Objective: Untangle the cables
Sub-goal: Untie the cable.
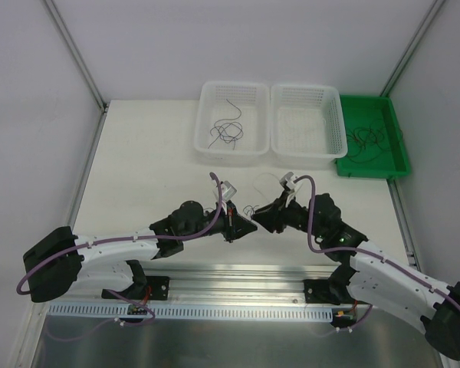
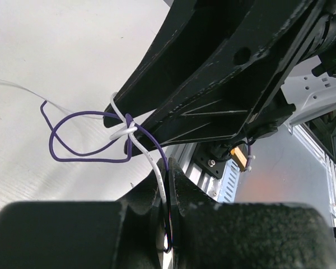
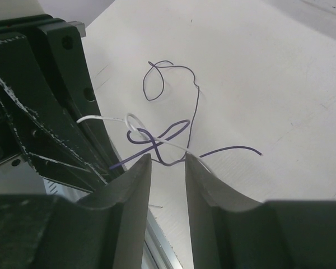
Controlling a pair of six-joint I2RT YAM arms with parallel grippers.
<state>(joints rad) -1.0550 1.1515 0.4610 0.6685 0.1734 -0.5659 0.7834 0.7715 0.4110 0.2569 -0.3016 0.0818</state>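
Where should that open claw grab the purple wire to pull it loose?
Probably the purple wire's free tail, right of the knot: it runs out alone, clear of the white wire. The right gripper could come from above, jaws astride it.

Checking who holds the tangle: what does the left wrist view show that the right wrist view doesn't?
Left wrist only: the left gripper shut on the white wire and purple wire. Both: the right gripper with jaws parted, at the knot. Both: that knot, white looped around purple, over the table.
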